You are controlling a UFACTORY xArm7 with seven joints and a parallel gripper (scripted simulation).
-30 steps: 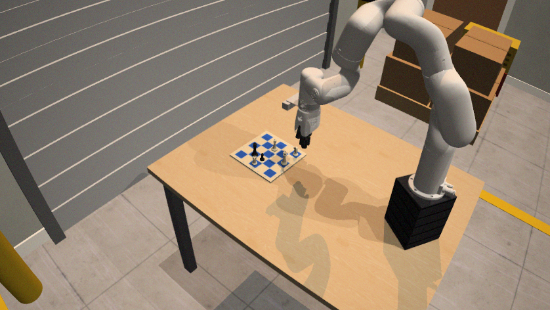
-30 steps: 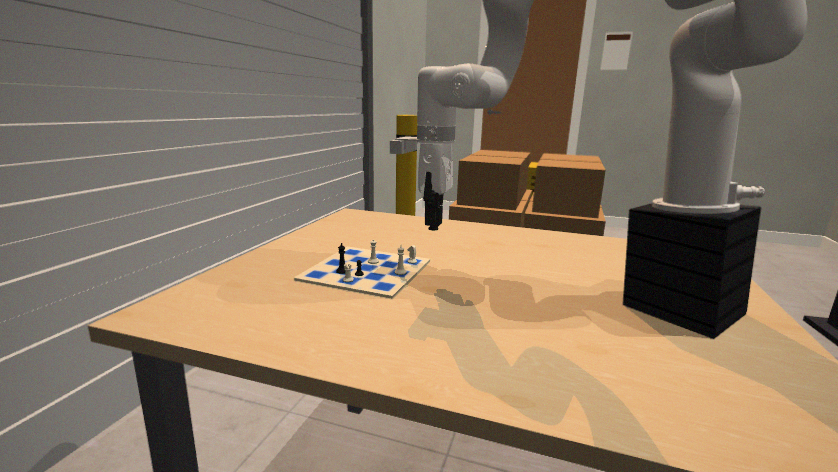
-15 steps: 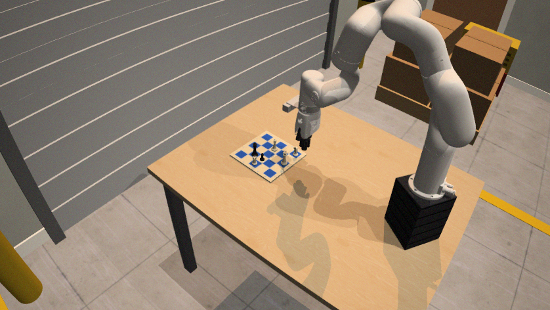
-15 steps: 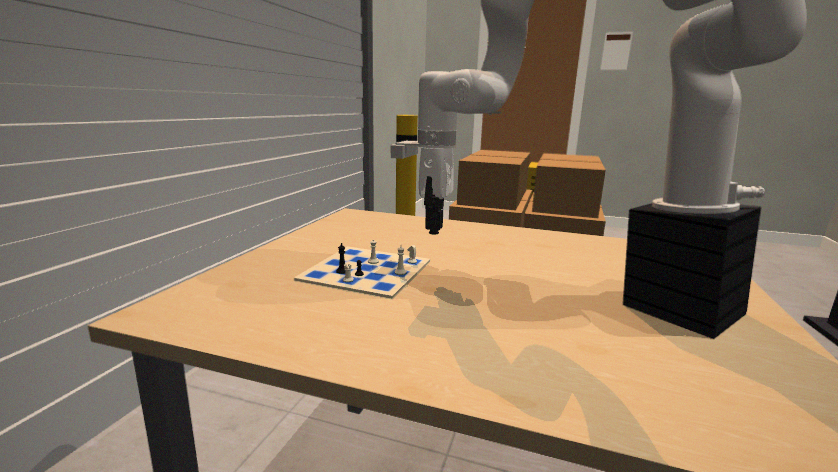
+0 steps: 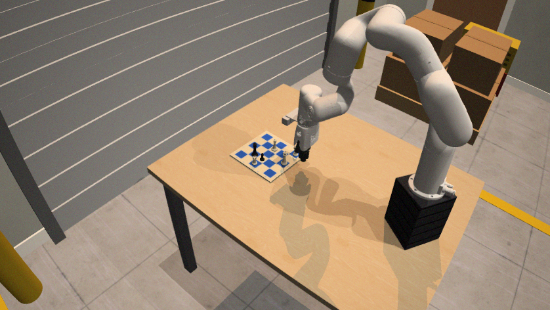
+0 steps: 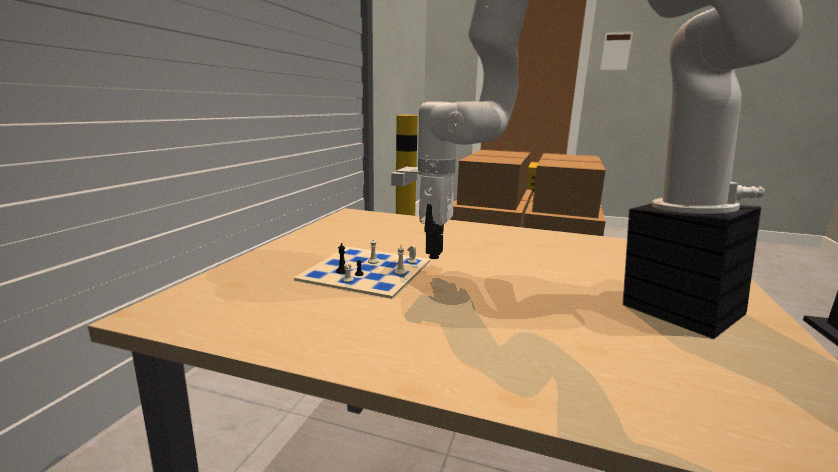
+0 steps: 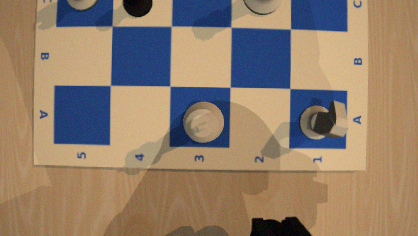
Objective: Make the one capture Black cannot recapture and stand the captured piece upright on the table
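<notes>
My gripper (image 5: 303,156) (image 6: 434,250) (image 7: 280,229) is shut on a black chess piece, which is mostly hidden between the dark fingers. It hangs low over the table (image 5: 346,173) (image 6: 293,334), just off the board's A edge near square A1. The blue-and-cream board (image 5: 240,154) (image 6: 316,274) (image 7: 140,62) holds a white knight (image 7: 324,121) (image 6: 412,253) on A1 and a white piece (image 7: 203,121) (image 5: 283,157) (image 6: 400,260) on A3. Further in stand a tall black piece (image 5: 254,148) (image 6: 341,258), a black pawn (image 5: 262,157) (image 6: 359,268) (image 7: 137,6), a white pawn (image 5: 254,159) (image 6: 348,272) and another white piece (image 5: 274,145) (image 6: 372,250). All stand upright.
The arm's black base block (image 5: 419,215) (image 6: 689,263) stands on the table's right side. Cardboard boxes (image 5: 473,57) (image 6: 530,181) and a yellow post (image 6: 405,164) stand beyond the table's far edge.
</notes>
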